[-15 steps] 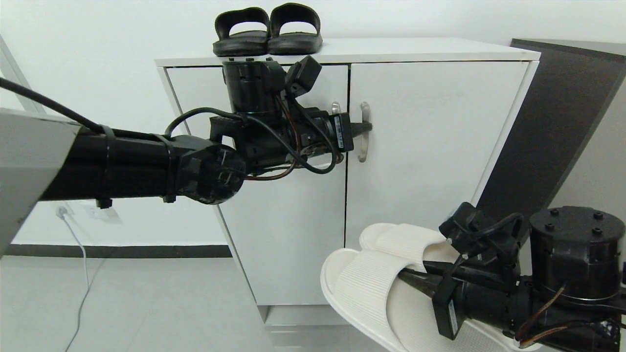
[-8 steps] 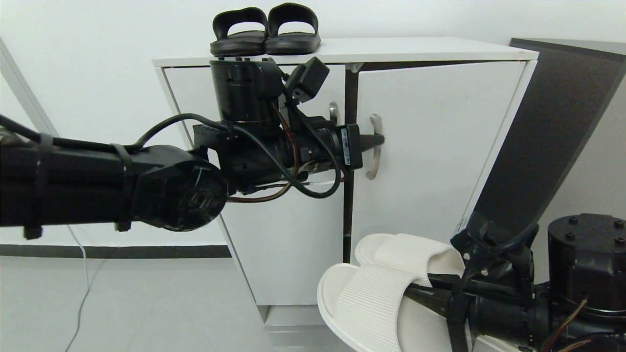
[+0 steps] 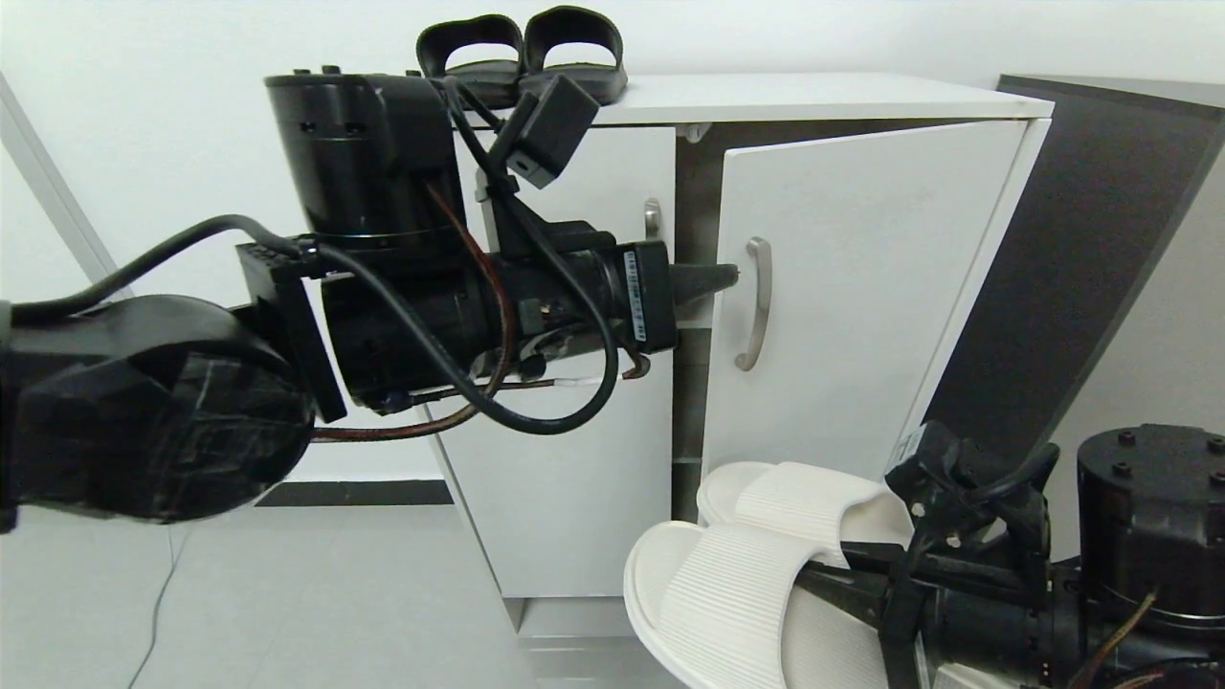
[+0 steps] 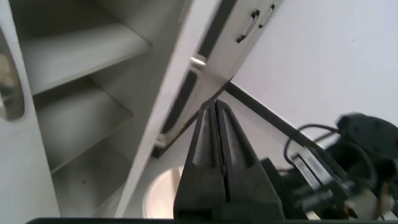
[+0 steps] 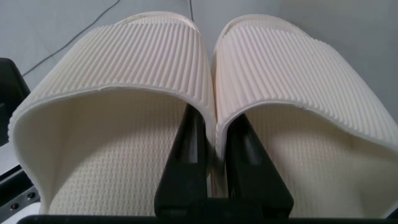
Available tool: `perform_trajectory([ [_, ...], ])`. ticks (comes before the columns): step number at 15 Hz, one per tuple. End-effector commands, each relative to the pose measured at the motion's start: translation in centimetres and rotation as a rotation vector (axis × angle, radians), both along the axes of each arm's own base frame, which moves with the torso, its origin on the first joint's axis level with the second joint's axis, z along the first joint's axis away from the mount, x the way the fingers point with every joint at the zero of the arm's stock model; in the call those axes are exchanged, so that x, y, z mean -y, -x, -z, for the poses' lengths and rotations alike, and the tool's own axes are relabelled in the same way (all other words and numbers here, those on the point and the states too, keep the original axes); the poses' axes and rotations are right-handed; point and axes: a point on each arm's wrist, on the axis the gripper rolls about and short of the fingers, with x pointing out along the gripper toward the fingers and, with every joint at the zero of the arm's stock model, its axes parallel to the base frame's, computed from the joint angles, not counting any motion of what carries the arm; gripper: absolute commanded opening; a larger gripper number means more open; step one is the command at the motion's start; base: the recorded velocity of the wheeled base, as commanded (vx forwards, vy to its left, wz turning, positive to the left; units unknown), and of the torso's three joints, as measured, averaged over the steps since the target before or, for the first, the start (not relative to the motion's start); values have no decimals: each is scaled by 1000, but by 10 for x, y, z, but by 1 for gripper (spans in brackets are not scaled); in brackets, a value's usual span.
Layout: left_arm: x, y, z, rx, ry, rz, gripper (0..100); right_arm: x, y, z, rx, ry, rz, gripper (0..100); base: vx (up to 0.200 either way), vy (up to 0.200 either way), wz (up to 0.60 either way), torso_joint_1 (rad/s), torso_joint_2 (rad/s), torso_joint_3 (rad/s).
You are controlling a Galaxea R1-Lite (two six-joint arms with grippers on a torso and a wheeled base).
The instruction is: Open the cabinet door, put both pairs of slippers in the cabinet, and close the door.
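Black slippers (image 3: 522, 57) top the cabinet (image 3: 823, 96), its right door (image 3: 861, 287) ajar by the left claw (image 3: 725, 277), tips together; the right claw (image 5: 214, 134) clamps white slippers (image 3: 727, 574).

Bright, even light fills the room, and the wall (image 3: 172, 96) glows white. Dim shade sits inside the cabinet (image 3: 842, 96) and under the straps of the slippers (image 5: 137, 74).

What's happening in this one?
The left gripper, shut, sits at the free edge of the cabinet's right door, which stands partly open, shelves showing inside. The right gripper holds the white slippers low in front of the cabinet, pinching them where they meet. The black slippers sit on the cabinet top.
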Motion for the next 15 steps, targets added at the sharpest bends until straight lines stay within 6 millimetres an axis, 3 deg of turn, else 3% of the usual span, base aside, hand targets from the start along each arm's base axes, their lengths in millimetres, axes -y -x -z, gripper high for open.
perform_trajectory([
  [1, -16, 20, -8, 18, 15, 1, 0, -1, 0, 0, 2, 3, -3, 0, 0, 0, 0, 0, 0, 0],
  [4, -26, 32, -5, 10, 11, 1, 0, 0, 0, 3, 1, 17, -8, 0, 0, 0, 0, 0, 0, 0],
  [6, -27, 25, -3, 2, 7, -10, 0, 1, 1, 4, -1, 18, -8, 0, 0, 0, 0, 0, 0, 0],
  [8, -23, 7, 2, -13, -1, -38, 0, 1, 3, 4, 5, 21, -13, 0, 0, 0, 0, 0, 0, 0],
  [10, -18, -26, 15, -7, 15, -85, 0, 2, 4, 4, 11, 25, -15, 0, 0, 0, 0, 0, 0, 0],
  [15, 11, -62, 21, -47, 91, -71, 0, 3, 5, 3, 12, 24, -17, 0, 0, 0, 0, 0, 0, 0],
])
